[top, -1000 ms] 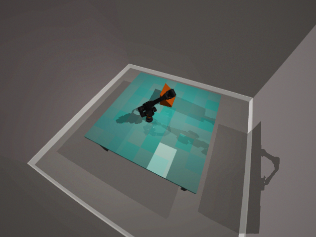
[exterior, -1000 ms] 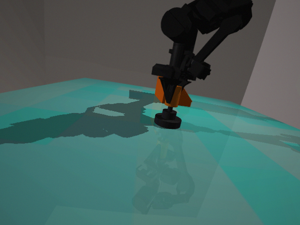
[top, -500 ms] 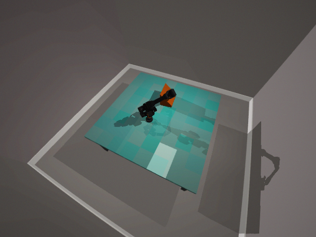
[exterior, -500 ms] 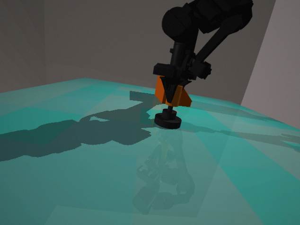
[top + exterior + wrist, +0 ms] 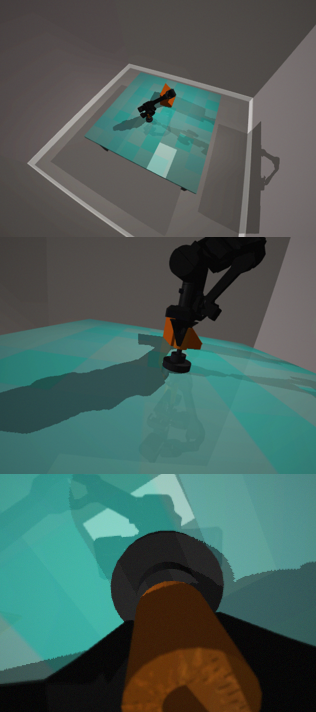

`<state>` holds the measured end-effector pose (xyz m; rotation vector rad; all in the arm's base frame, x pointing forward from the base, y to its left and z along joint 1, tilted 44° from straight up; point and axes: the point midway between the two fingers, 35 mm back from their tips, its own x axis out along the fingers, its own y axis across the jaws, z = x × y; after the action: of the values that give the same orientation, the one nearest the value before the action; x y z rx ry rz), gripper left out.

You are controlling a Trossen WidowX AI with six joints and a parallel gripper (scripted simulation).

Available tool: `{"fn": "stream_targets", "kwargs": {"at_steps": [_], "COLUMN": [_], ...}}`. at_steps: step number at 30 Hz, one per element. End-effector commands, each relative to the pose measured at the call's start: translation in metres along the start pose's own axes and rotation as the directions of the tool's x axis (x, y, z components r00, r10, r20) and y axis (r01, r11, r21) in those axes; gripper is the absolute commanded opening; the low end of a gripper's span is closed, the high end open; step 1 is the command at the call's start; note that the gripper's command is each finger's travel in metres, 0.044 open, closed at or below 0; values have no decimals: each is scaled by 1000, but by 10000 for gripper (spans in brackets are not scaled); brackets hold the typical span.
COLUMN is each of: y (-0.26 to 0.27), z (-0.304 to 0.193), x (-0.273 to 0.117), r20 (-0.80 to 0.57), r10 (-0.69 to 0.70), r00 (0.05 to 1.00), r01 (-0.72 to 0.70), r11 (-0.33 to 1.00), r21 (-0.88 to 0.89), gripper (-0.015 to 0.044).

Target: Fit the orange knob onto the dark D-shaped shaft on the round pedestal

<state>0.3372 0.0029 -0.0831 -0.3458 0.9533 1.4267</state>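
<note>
The orange knob (image 5: 148, 116) (image 5: 180, 347) (image 5: 170, 624) is upright between the fingers of my gripper (image 5: 180, 342) (image 5: 173, 624), which is shut on it. The round dark pedestal (image 5: 149, 120) (image 5: 176, 366) (image 5: 162, 549) stands directly below, with a narrower raised collar. In the exterior view a short length of the dark shaft (image 5: 179, 351) shows between the collar and the knob's lower end, so the knob is above the collar. The shaft's top and its flat side are hidden. In the wrist view the knob covers the shaft, and part of the hole shows in its top face.
A large orange angular block (image 5: 165, 89) (image 5: 168, 330) stands behind the gripper, by the arm's base. The teal checkered table (image 5: 127, 142) (image 5: 76, 440) carries the arm's shadows and faint reflections. A pale raised border (image 5: 76, 119) surrounds the table.
</note>
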Motion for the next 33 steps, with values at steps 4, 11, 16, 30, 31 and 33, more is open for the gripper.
{"fn": "stream_targets", "kwargs": {"at_steps": [4,11,16,30,31,33], "y": [0,-1,-1,-1,-1,-1], "z": [1,2,2,1,1,1], "x": [0,-3,-4,1,0,0], "r20": [3,3,3,3,3,3], "r10": [-2,-3,-3,-3,-3,-2], "r00": [1000,1000,1000,1000,1000,1000], "r01": [3,3,3,3,3,3], "r11": [1000,1000,998,977,977,977], "r21": [-7,-7,-61,-215,-215,-215], "gripper": [0,0,0,0,0,0]}}
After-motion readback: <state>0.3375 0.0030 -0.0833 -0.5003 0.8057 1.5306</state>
